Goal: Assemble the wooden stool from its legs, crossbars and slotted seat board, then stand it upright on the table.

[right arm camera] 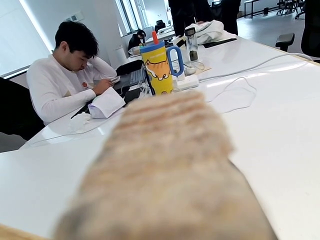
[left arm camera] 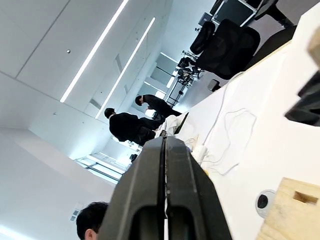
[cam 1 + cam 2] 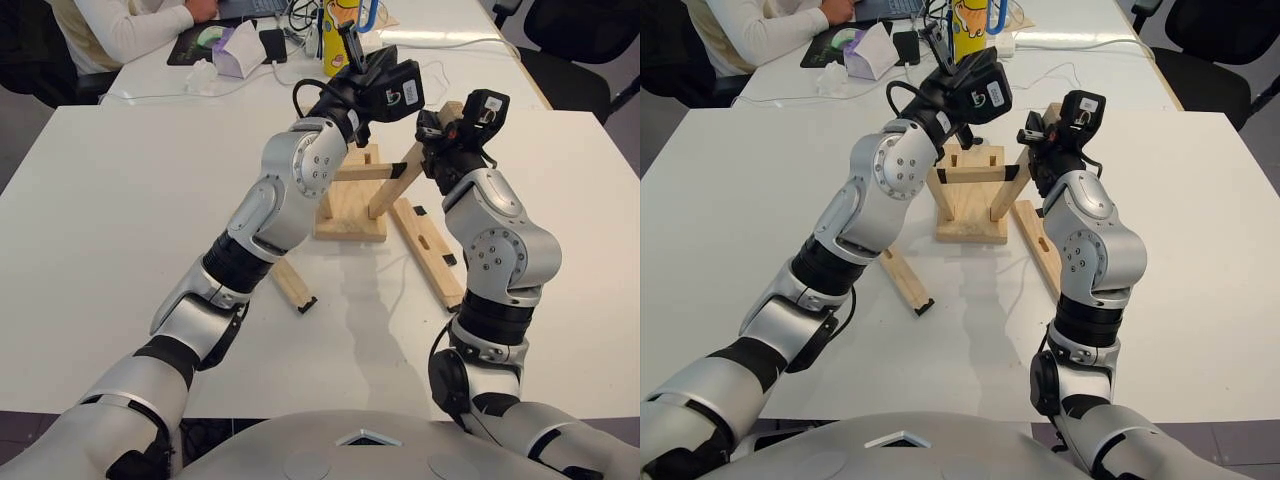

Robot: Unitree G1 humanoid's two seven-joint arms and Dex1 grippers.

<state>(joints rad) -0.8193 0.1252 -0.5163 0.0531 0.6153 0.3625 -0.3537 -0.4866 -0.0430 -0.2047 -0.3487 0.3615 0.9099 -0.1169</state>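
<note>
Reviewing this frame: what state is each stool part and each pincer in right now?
Left pincer: shut, empty, raised off the table.
Right pincer: shut on the slanted wooden leg.
Pale wooden seat board: flat on the white table, legs set in it.
Wooden crossbar: fitted between the legs.
Long wooden bar with black fittings: loose, lying flat.
Short wooden bar with a black end: loose, lying flat.

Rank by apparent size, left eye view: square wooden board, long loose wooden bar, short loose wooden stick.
1. Long loose wooden bar and square wooden board: too alike to rank; the board is partly covered.
2. Short loose wooden stick, partly under the left arm.
</note>
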